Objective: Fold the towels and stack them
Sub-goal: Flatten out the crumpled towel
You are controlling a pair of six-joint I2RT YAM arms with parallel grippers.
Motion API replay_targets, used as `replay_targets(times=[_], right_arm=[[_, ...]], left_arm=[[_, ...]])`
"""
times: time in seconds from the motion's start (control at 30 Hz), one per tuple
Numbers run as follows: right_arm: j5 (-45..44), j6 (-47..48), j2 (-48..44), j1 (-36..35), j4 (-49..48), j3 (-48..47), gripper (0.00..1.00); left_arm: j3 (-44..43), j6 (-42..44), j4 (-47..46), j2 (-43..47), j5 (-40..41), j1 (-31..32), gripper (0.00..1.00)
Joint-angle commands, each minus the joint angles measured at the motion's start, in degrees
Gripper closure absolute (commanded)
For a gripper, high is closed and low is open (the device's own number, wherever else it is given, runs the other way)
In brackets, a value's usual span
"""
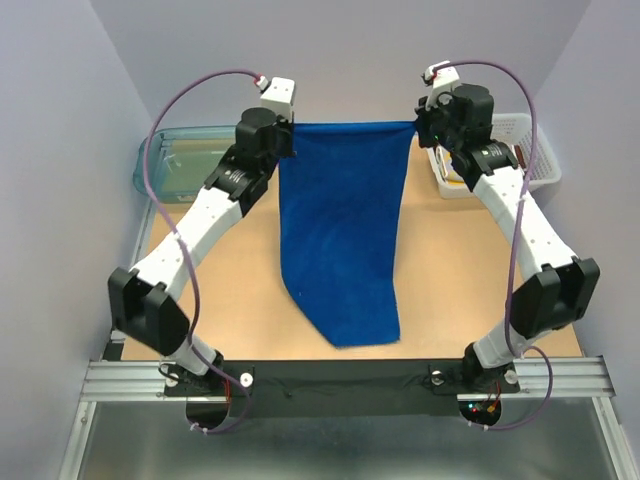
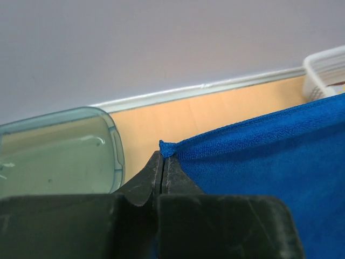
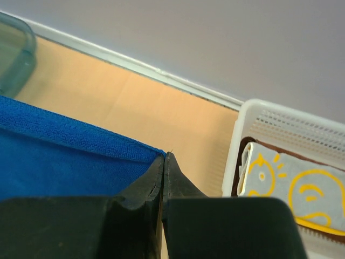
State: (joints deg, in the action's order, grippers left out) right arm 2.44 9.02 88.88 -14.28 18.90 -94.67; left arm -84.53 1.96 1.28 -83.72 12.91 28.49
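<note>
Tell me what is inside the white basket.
A yellow-patterned towel lies in the white basket, with a brown edge showing beneath it. Whatever else lies below is covered.

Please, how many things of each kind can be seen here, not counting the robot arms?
Tubs: 1 (teal tub)
Baskets: 1 (white basket)
Towels: 3 (blue towel; yellow-patterned towel and brown towel, only an edge showing, both in the white basket)
Total: 5
</note>
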Motion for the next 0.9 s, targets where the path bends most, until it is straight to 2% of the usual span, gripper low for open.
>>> replay_targets(times=[0.0, 0.13, 0.23, 0.4, 0.43, 0.57, 0.7, 0.87], right_arm=[[-7.27, 2.32, 0.58, 1.54, -7.99, -5.17, 1.0], [-6.13, 3.02, 1.21, 1.45, -9.31, -5.96, 1.0], [-4.29, 3.9, -1.86, 1.45, -9.75, -4.74, 1.0], [-2.7, 4.69, -9.94, 1.45, -10.11, -0.87, 0.99], [-0.87, 4.69, -13.17, 1.45, -10.19, 0.96, 1.0], [2.13, 4.43, -22.66, 1.45, -10.28, 5.63, 0.99], [5.2, 4.43, -31.02, 1.36, -10.2, 8.54, 0.99], [6.88, 3.99, -36.49, 1.45, -10.11, 8.89, 0.99]], left_arm=[[-7.92, 2.61, -5.94, -1.61, 3.53, -1.42, 1.0], [-10.21, 3.76, -6.46, -2.76, 1.16, -1.42, 1.0], [-8.99, 4.37, -7.6, 0.22, -3.76, -1.42, 1.0], [-2.49, 4.98, -12.17, 11.81, -11.22, -0.54, 1.0], [-1.09, 5.34, -13.05, 14.0, -14.46, -0.19, 1.0], [4.98, 5.25, -15.25, 25.85, -18.52, 2.09, 1.0], [6.48, 4.99, -14.91, 33.42, -20.73, 4.11, 1.0], [5.26, 4.29, -12.79, 37.49, -21.08, 4.2, 1.0]])
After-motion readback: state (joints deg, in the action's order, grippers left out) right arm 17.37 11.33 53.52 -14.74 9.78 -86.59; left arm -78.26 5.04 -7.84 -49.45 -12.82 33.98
